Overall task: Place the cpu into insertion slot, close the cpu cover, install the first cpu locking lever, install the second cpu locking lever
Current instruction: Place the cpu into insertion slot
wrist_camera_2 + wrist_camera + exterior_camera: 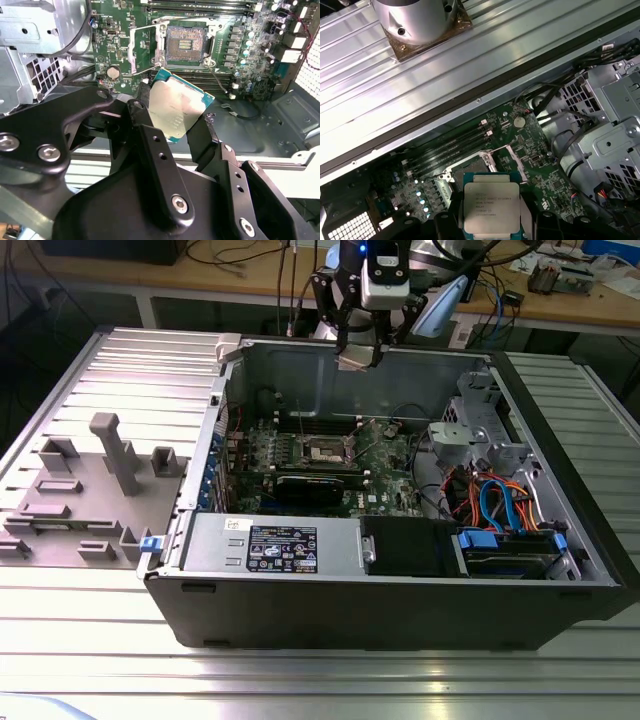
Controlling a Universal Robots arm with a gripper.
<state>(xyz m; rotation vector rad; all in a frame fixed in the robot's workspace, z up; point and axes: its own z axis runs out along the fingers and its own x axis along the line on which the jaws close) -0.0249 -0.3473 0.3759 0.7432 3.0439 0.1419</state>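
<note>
My gripper hangs above the far wall of the open computer case and is shut on the cpu. Both wrist views show the cpu, a flat silver square with a teal edge, pinched at opposite sides by the black fingers. Below it on the green motherboard the insertion slot lies bare, its contact field showing. The cpu cover, a thin metal frame, is swung open beside the slot. A thin wire lever angles out from one corner of the slot.
A black card lies just in front of the slot. A metal drive cage and orange and blue cables fill the exterior view's right. A grey fixture block sits on the ribbed metal table outside the case, at the exterior view's left.
</note>
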